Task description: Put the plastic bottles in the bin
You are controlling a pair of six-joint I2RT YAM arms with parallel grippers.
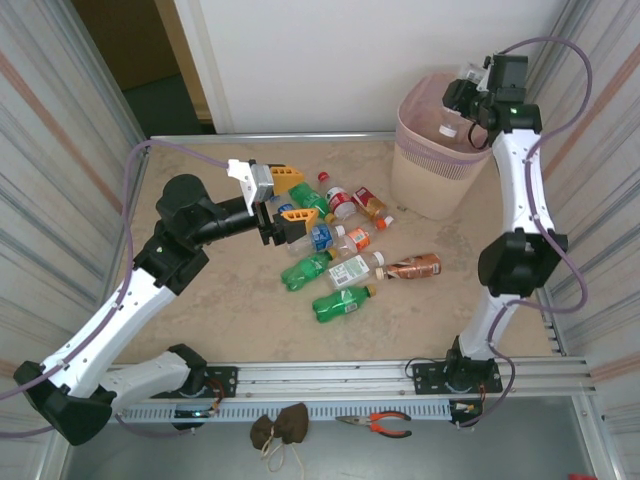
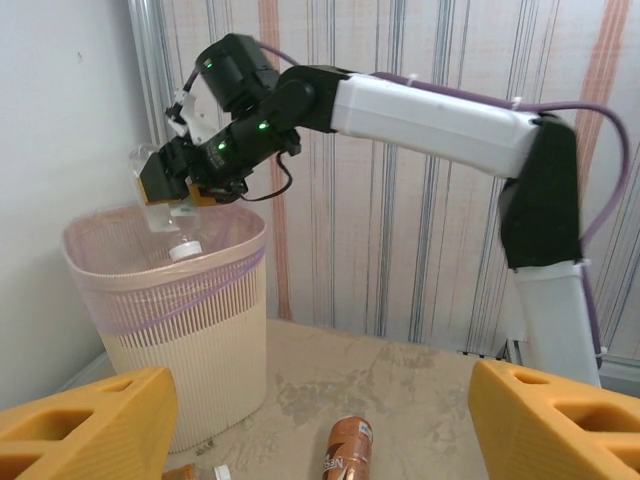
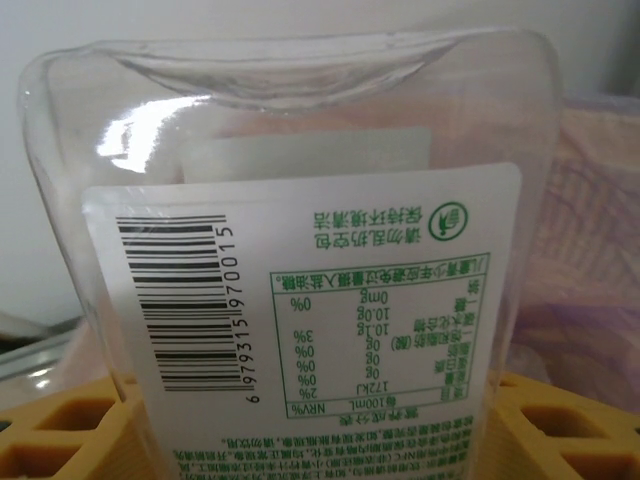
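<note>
Bottles [image 1: 342, 304]: from above, ten are lying clustered mid-worktop [image 1: 220, 300], left jaws hanging spread above them, and one bin [image 1: 425, 185] is standing far right. Left wrist: right jaws are pinching one clear bottle [image 2: 172, 232] cap-down over the bin. Right wrist: it is sitting between two yellow fingers [image 3: 570, 430].

We find the bin [image 1: 432, 182] at upper right, a bottle [image 3: 300, 300] hanging over its mouth. The other bottles [image 1: 349, 270] lie at centre, lower left of it
</note>
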